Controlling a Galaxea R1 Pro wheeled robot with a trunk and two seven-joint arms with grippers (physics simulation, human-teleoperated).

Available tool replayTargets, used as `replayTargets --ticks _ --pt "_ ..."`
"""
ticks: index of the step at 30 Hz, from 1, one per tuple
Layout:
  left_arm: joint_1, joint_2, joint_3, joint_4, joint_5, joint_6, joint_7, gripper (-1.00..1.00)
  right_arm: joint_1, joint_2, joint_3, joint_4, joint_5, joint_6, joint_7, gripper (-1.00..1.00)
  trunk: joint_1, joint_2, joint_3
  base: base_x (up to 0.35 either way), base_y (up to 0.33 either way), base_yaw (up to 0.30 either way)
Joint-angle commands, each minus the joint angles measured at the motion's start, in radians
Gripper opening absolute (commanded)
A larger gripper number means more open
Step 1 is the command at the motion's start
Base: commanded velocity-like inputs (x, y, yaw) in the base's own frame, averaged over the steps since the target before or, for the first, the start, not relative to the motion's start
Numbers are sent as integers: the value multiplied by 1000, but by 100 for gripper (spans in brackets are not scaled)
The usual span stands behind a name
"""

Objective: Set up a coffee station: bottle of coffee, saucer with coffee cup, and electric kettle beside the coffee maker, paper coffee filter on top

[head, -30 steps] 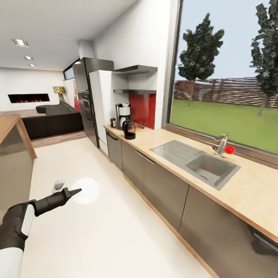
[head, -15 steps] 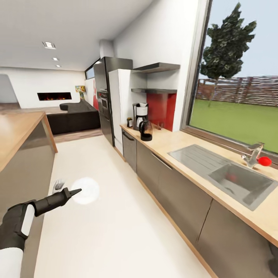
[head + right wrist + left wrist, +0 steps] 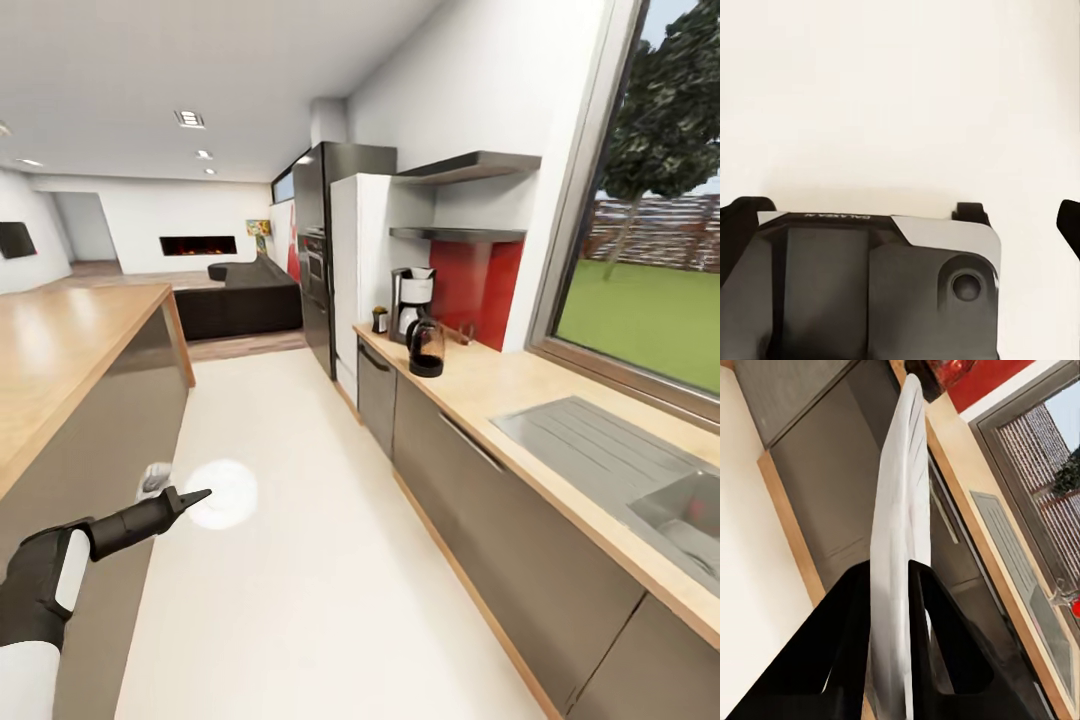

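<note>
**Obs 1:** Panned left along the kitchen countertop (image 3: 520, 385) since a second ago, judging by the whole-frame shift. Logged as camera motion, not object motion. Left arm pose unchanged within the frame.

**Obs 2:** Confirmed. Left gripper (image 3: 190, 497) pinching the saucer (image 3: 222, 493) by its rim, out ahead and low over the floor. In the left wrist view, black fingers (image 3: 851, 607) clamped either side of the thin white disc, seen edge-on. Probably gripped at the rim for a firm pinch in transit.

**Obs 1:** Anything riding on it?

**Obs 2:** Nothing. Right gripper: spread open.

**Obs 1:** Destination?

**Obs 2:** Far end of the worktop. Coffee maker (image 3: 412, 300) upright below the kitchen shelf (image 3: 455, 234), electric kettle (image 3: 426, 348) just in front, bottle of coffee (image 3: 380, 319) just beside. All well apart from the saucer; drive not finished, by my reading.

**Obs 1:** Containers?

**Obs 2:** Kettle dark inside, fill level unreadable. Carafe mostly hidden behind it. Sink (image 3: 600, 440) basin cut by the frame edge, contents not readable.
</note>
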State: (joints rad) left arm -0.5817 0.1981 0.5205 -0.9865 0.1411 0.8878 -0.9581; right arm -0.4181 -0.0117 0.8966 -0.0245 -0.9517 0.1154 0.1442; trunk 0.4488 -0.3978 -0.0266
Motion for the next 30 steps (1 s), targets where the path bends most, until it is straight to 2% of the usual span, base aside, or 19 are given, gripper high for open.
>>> replayTargets --ticks 1,4,8,10,12,15,25,30 --pt "-1 0 1 0 0 4 -1 -100 -1 -1 8 -2 -10 4 2 100 1 -2 -3 334 0 275" --pt "-1 0 1 0 0 4 -1 -100 0 -2 8 -1 -9 3 2 100 1 -2 -4 335 0 275" --pt "-1 0 1 0 0 4 -1 -100 77 -5 8 1 -7 7 -16 100 1 -2 -6 335 0 275" --pt "-1 0 1 0 0 3 -1 -100 104 -5 9 1 -5 8 -66 100 1 -2 -8 335 0 275" --pt "-1 1 1 0 0 4 -1 -100 128 -3 10 0 -4 9 -151 100 1 -2 -9 335 0 275" --pt "-1 1 1 0 0 4 -1 -100 144 3 10 -1 -3 11 -208 100 1 -2 -11 334 0 274" --pt "-1 0 1 0 -2 3 -1 -100 149 4 10 -1 -2 12 -219 100 1 -2 -18 335 -47 260" --pt "-1 -5 1 0 -2 3 2 -100 151 5 10 -2 -5 11 -220 100 1 -2 -19 335 -90 60"
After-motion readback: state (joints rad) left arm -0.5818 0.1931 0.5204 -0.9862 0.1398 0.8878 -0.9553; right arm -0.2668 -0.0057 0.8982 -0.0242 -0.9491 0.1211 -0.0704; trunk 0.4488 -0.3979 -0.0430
